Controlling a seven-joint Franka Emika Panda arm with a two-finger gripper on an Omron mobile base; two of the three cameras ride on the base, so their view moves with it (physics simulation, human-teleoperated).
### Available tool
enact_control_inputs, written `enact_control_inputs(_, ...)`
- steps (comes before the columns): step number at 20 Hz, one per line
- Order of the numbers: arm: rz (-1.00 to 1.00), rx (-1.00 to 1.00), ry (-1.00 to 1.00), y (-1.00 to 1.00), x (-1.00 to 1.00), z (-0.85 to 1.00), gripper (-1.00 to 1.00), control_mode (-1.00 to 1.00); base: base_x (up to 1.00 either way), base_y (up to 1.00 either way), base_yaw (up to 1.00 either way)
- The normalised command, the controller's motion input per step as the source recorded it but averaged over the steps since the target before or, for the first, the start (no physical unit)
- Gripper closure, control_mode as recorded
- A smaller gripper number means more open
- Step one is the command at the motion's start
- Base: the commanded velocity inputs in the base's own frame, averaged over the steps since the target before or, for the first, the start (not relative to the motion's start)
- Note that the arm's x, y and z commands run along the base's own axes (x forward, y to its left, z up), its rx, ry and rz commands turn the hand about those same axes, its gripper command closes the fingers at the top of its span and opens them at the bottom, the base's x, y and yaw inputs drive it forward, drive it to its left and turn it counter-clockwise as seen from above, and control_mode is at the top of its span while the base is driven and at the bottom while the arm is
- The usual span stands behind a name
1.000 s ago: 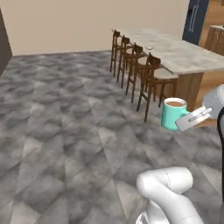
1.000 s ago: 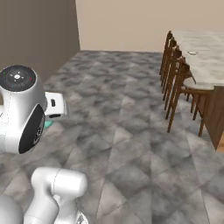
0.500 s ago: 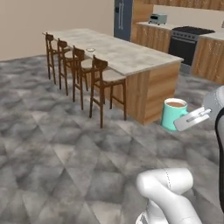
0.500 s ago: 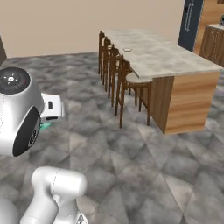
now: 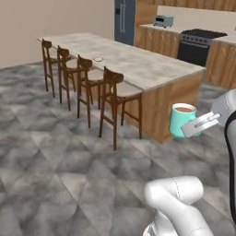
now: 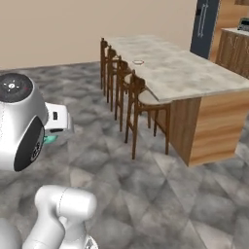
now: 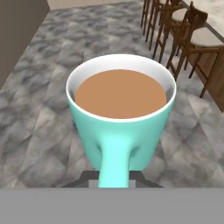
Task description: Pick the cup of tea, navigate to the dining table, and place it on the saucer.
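Stools and island slide across both base views over the last second, so the base is turning and driving while the things themselves stand where they were: the long island surface (image 5: 138, 64) with its beige-grey marbled stone top and light wooden base now sits nearer and more squarely ahead than it did a second ago. Against that moving background the small teal mug of brown tea (image 5: 183, 120) keeps the same place beside the arm, upright, with the claw (image 5: 201, 123) clamped narrowly on its handle, so the carry looks steady and nothing appears spilled. My reading is that the pick is done and the drive to the table is well under way, with the placing not yet begun. The left base view shows the small round white saucer with a red rim (image 5: 98, 59) lying on the stone top about midway along its stool-side edge, behind the row of four dark wooden stools (image 5: 90, 87), well apart from the mug; the right base view shows the same saucer (image 6: 138, 62) from the other side, but of the mug only a sliver of teal behind the wrist. The hand view looks down the handle into the level tea (image 7: 120, 92), with grey stone floor (image 7: 39, 109) beneath.
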Motion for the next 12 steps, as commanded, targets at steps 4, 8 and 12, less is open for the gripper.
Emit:
enact_control_inputs(4, 0.00, 0.00, 0.00, 0.00, 0.00, 0.00, 1.00, 1.00, 1.00, 0.98, -0.28)
enact_control_inputs(8, 0.00, 0.00, 0.00, 0.00, 0.00, 0.00, 1.00, 1.00, 1.00, 1.00, -0.29)
enact_control_inputs(12, 0.00, 0.00, 0.00, 0.00, 0.00, 0.00, 1.00, 1.00, 1.00, 1.00, -0.29)
